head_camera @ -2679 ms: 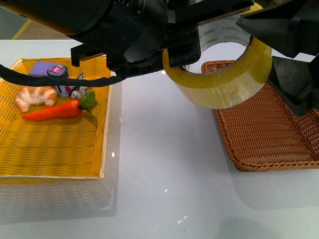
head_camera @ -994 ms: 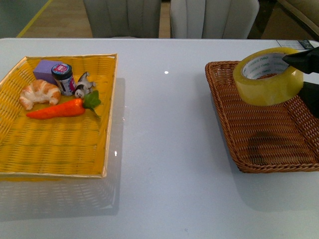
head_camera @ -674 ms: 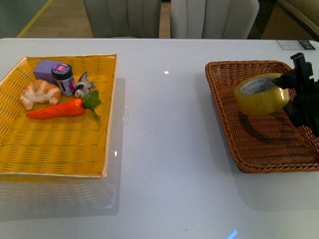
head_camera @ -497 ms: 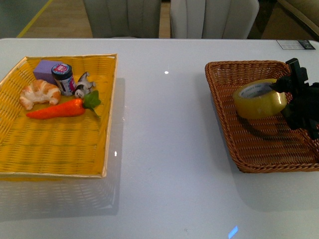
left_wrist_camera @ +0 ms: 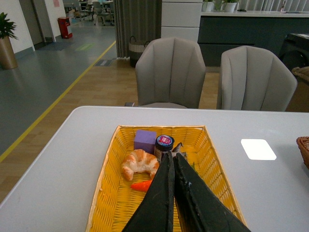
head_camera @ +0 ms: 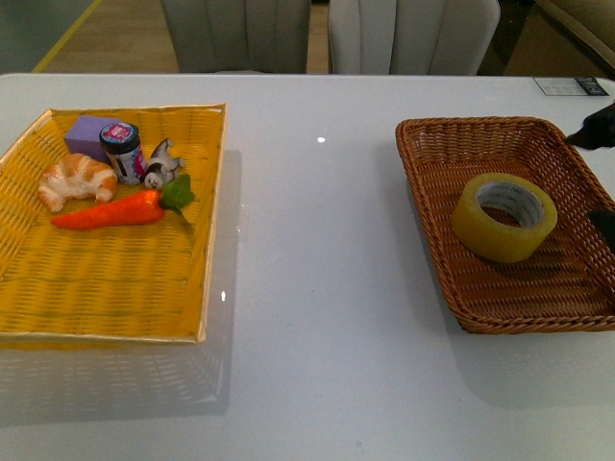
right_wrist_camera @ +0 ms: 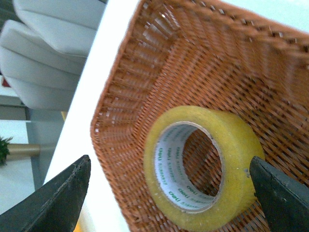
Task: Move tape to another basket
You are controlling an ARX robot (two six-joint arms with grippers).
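The wide roll of translucent yellowish packing tape (head_camera: 495, 237) is lying flat, white core upward, on the floor of the dark brown rectangular woven wicker basket (head_camera: 428, 178). It is sitting near the middle, clear of all four sloping walls. The right gripper (right_wrist_camera: 169, 163) is hovering with its black fingers (right_wrist_camera: 63, 193) spread wide, one on each side of the roll and apart from it. The left gripper (left_wrist_camera: 172, 155), fingers pressed together, is pointing toward the bright yellow flat woven tray (head_camera: 207, 240), where small items are crowding the far corner. A broad bare strip of white table (head_camera: 317, 288) is separating tray and basket.
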